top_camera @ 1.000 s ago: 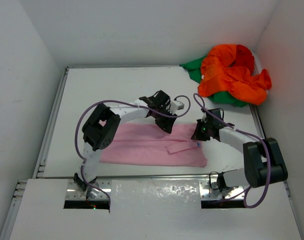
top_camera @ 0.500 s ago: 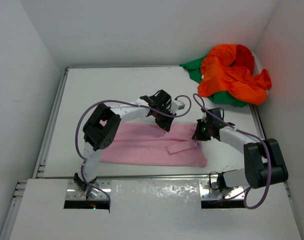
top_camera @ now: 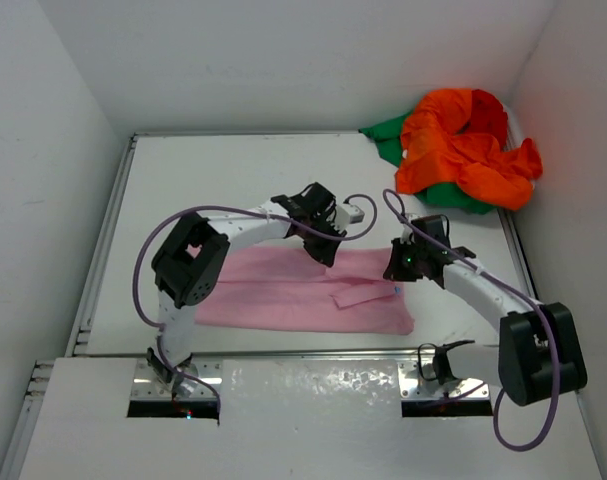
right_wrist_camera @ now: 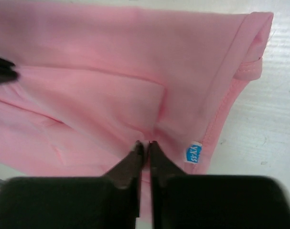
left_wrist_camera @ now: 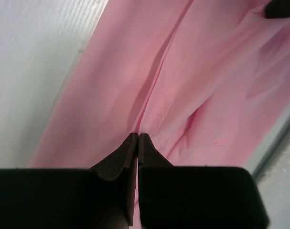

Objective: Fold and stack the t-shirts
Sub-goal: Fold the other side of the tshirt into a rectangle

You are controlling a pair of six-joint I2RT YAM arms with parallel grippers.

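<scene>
A pink t-shirt lies flat as a long band across the near middle of the table. My left gripper is in from the band's far edge, shut on a ridge of pink cloth at its tips. My right gripper is at the band's right end, shut on a pinch of the pink t-shirt at its tips, next to a small blue label. An orange t-shirt, a red one and a green one lie heaped at the far right corner.
White walls close in the table at the back and on both sides. A metal rail runs along the left edge. The arms' purple cables loop above the pink t-shirt.
My left gripper has closed on a ridge of the pink t-shirt in from its far edge, and the left arm's elbow has swung to the left. The right gripper has stayed shut on the cloth.
</scene>
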